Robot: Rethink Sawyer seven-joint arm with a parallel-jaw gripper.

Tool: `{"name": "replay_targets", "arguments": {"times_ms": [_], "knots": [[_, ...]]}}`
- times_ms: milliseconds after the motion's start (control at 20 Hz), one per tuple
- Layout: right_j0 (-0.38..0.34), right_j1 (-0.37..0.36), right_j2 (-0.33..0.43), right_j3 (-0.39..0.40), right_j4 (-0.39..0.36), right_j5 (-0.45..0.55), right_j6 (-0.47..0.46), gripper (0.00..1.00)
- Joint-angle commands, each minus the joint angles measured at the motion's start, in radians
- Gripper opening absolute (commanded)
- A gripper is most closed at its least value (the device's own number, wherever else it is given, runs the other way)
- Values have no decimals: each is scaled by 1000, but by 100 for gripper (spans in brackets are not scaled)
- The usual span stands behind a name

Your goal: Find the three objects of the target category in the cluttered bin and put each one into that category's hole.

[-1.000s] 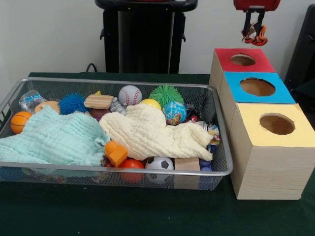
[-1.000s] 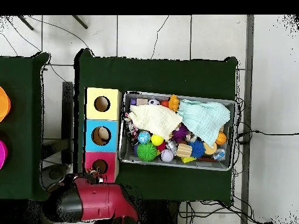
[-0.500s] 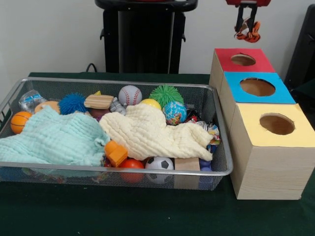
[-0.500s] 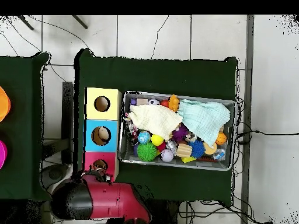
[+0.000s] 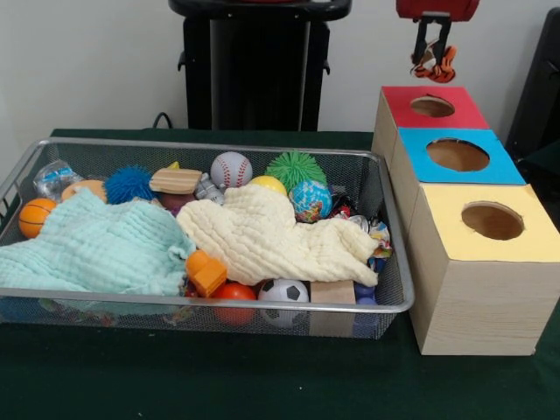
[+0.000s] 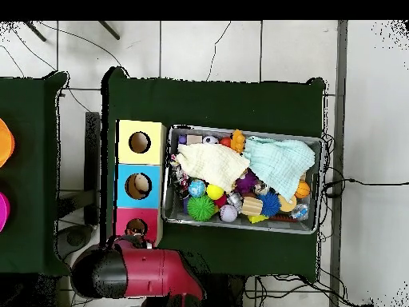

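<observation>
Front view first: up at the top right of the frame the gripper [image 5: 431, 54] hangs above the red-topped box [image 5: 430, 107], jaws clenched on a small orange-and-black striped toy [image 5: 435, 61] that dangles over the round hole. Below that box in the frame sit the blue-topped box [image 5: 457, 155] and the yellow-topped box [image 5: 486, 229], touching in a row down the right side. The bin [image 5: 219, 303] fills the left and centre, just beside the boxes on the dark green table [image 5: 262, 385]. Inside it, a mint cloth [image 5: 87, 247] sprawls at the left, a cream cloth [image 5: 271, 234] lies across the middle, and along the upper edge sit a baseball [image 5: 231, 169], a green spiky ball [image 5: 296, 168], a globe ball [image 5: 311, 200] and a blue spiky ball [image 5: 129, 185]. A soccer ball [image 5: 283, 292] presses against the lower wire wall. Now the overhead view: the red arm [image 6: 148, 273] fills the lower left, its end right over the red-topped box [image 6: 126, 222]; the fingers are hidden here. The bin [image 6: 315, 228] lies at centre, right of the three boxes.
</observation>
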Motion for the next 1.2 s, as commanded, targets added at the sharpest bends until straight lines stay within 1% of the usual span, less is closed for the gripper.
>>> {"name": "replay_targets", "arguments": {"times_ms": [50, 400, 800, 1050, 1200], "knots": [[13, 107, 6, -47, -27, -105, 171, 0], [27, 156, -4, -57, -15, -170, 178, 0], [30, 155, -20, -68, -12, -161, 159, 0], [34, 175, -20, -66, -11, -190, 166, 0], [40, 192, -18, -80, -4, -201, 173, 0]]}}
